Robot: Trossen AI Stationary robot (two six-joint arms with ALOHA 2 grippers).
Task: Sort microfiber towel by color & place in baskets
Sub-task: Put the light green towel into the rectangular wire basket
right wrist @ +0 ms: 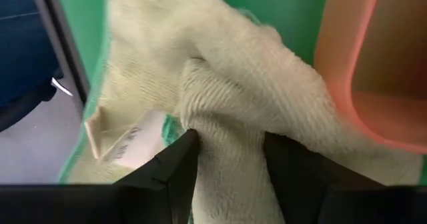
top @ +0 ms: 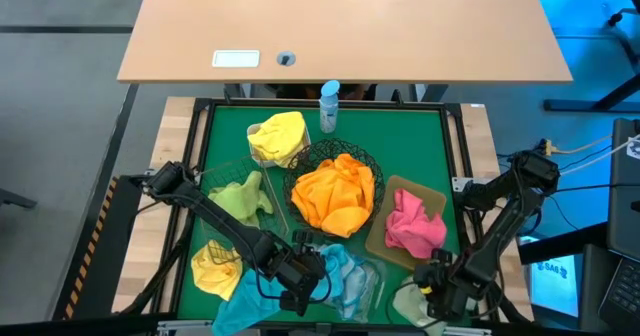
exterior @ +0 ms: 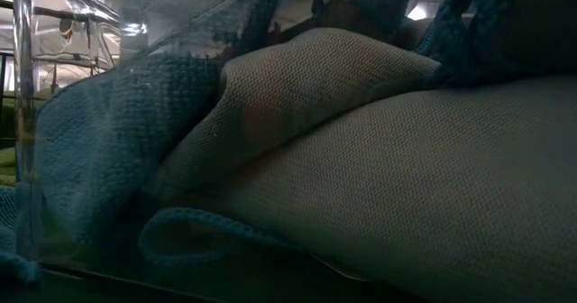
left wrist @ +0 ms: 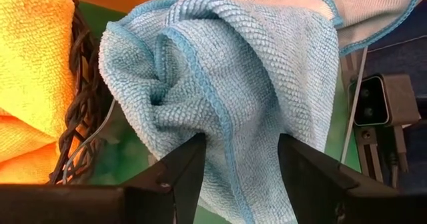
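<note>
Below the fingers of the left tool (left wrist: 237, 177) lay a light blue towel (left wrist: 227, 84); the tool was part open over it. Just beside that tool, on one side, stood the round black wire bowl (top: 372, 162) heaped with orange towels (top: 336, 194), its dark wire nearly touching the blue cloth. More blue cloth lay in the clear plastic tray (top: 372, 281) close ahead.

The right tool (right wrist: 227, 164) was part open over a pale green towel (right wrist: 220, 91) at the near right edge of the green mat (top: 400, 136), with the mat's border and the table frame right beside it, leaving little room on that side. The tan tray (top: 430, 191) holding a pink towel (top: 413, 226) stood close ahead of it.

Farther from both tools lay a yellow towel (top: 215, 266) near the left arm, another pale green one (top: 240, 198) in the wire basket (top: 218, 171), a yellow one (top: 280, 136) in the white tub (top: 257, 136), and a spray bottle (top: 329, 106) at the mat's far edge.
</note>
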